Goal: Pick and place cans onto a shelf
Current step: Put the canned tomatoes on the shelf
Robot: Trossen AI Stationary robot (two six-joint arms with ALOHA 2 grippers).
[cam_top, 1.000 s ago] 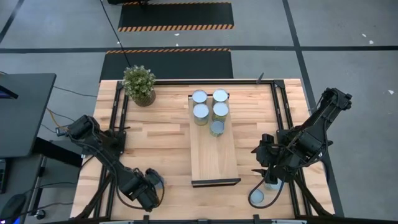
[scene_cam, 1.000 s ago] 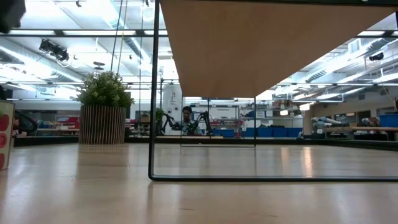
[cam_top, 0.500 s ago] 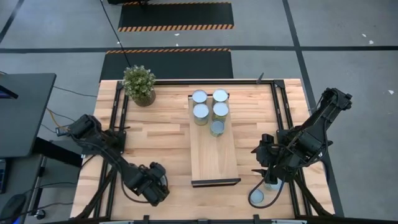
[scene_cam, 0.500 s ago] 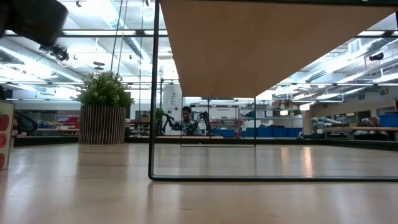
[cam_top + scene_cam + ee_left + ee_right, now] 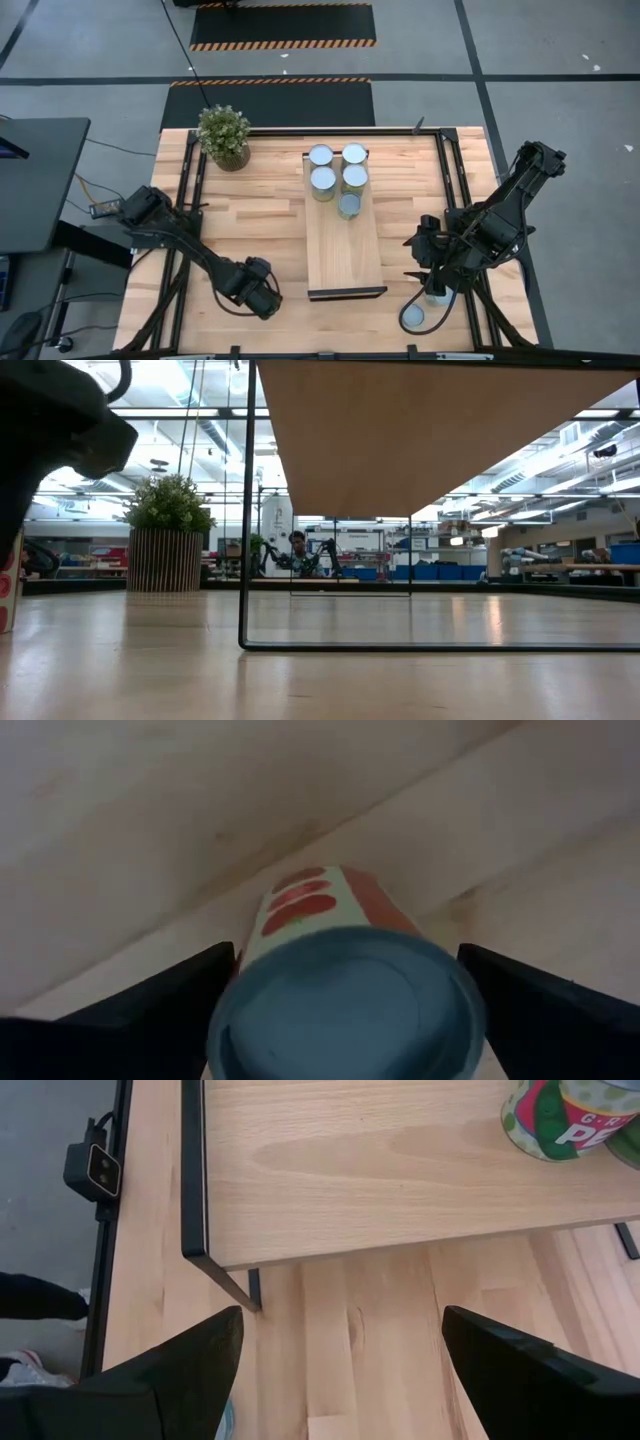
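- Left gripper: near the table's front edge, left of the shelf's front-left corner. Fingers sit on either side of 1 can, so it is clamped on or closing round it; contact cannot be confirmed. The can is upright, its blue-grey top facing the wrist camera and a red-and-white label on its side.
- Key relation: the shelf lies to the right of this gripper and is raised above the table, so the can likely needs lifting before it travels sideways. The left arm is the nearer one for this can.
- Left arm pose: stretched from its base at the table's left edge, low and angled toward the front.
- Shelf stock: 5 cans grouped at the far end; the near half is bare.
- Right gripper: fingers spread wide, holding nothing, aimed at the shelf's front corner, waiting by the table's right edge.
- 2 more cans: at the table's front-right corner.
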